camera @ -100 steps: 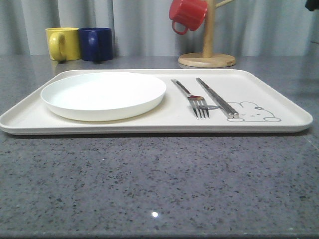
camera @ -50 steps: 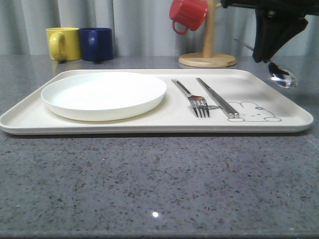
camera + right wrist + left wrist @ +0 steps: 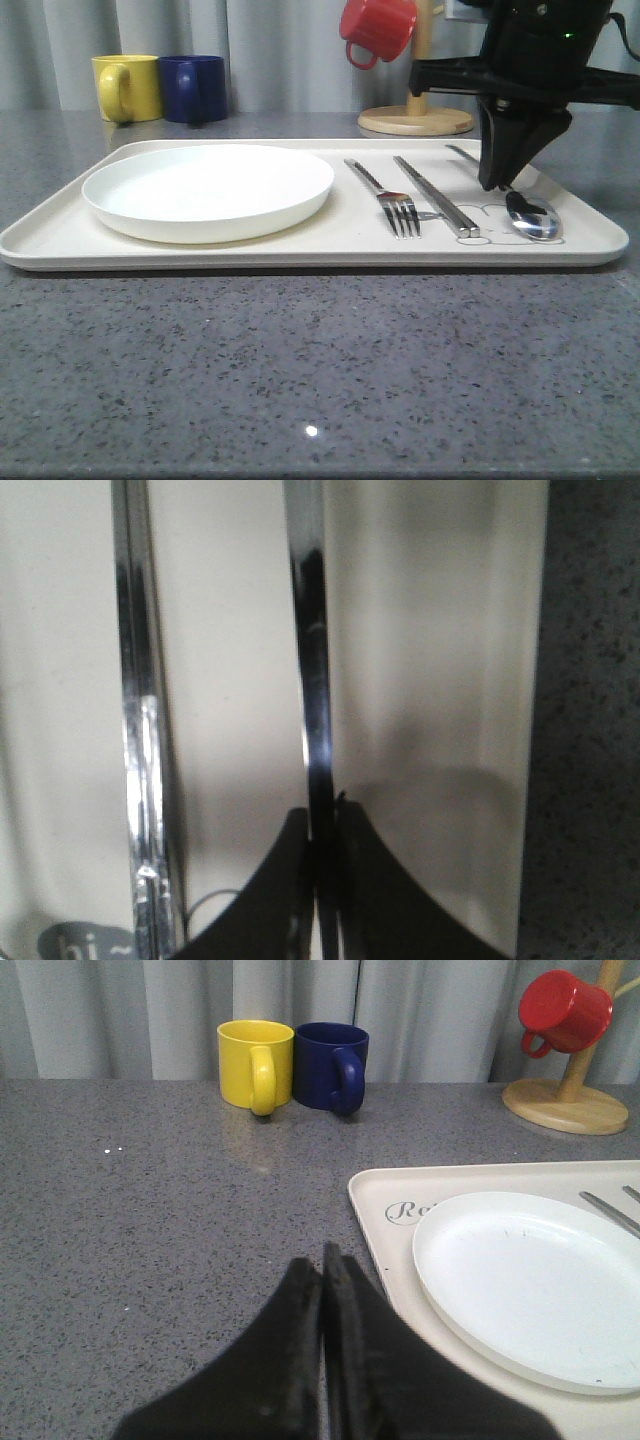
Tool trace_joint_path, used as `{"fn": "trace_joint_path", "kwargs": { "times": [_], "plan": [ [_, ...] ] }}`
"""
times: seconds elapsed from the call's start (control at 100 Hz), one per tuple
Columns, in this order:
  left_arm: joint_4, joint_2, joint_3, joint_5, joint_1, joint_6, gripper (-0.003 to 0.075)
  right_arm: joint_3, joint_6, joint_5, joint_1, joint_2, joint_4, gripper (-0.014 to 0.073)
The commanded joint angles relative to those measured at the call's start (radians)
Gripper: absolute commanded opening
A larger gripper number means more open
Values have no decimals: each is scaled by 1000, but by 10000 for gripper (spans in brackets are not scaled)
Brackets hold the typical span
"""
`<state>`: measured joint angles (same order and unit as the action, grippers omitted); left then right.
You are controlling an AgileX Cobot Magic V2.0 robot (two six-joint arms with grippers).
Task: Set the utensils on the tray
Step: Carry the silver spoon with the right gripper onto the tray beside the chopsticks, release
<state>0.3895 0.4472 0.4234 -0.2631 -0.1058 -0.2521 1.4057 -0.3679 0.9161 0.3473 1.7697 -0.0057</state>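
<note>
Silver spoon [image 3: 530,216] on tray [image 3: 300,250], pinched in right tool [image 3: 492,183].

Probably a kitchen: speckled countertop [image 3: 300,380], mug stand [image 3: 416,118], curtain [image 3: 430,1010].

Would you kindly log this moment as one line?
right end effector: shut on spoon | spoon: bowl on tray | left end effector: shut, idle

R arm is reaching down from above, wrist vertical, right gripper [image 3: 497,183] pointing straight down w/ fingers [image 3: 290,880] pinching the spoon [image 3: 530,215] handle. Left gripper [image 3: 322,1290] is sitting high, fingers pressed together, holding nothing.
</note>
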Motion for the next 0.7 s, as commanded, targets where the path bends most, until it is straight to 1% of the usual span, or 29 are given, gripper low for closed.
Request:
{"fn": "trace_joint_path", "kwargs": {
  "times": [0.0, 0.15, 0.2, 0.27, 0.39, 0.49, 0.56, 0.69],
  "plan": [
    [6, 3, 28, 72, -1, -3, -19, 24, 2, -24, 1, -32, -8, -25],
    [6, 3, 28, 72, -1, -3, -19, 24, 1, -26, 1, -32, -8, -23],
    [6, 3, 28, 72, -1, -3, -19, 24, 1, -25, 1, -32, -8, -10],
    [6, 3, 28, 72, -1, -3, -19, 24, 1, -25, 1, -32, -8, 42],
    [6, 3, 28, 72, -1, -3, -19, 24, 1, -26, 1, -32, -8, 188],
    [6, 3, 28, 72, -1, -3, -19, 24, 1, -28, 1, -34, -8, 279],
    [6, 3, 28, 72, -1, -3, -19, 24, 1, -32, 1, -41, -8, 314],
    [6, 3, 28, 72, -1, -3, -19, 25, 1, -40, 1, -68, -8, 321]
  ]
}}
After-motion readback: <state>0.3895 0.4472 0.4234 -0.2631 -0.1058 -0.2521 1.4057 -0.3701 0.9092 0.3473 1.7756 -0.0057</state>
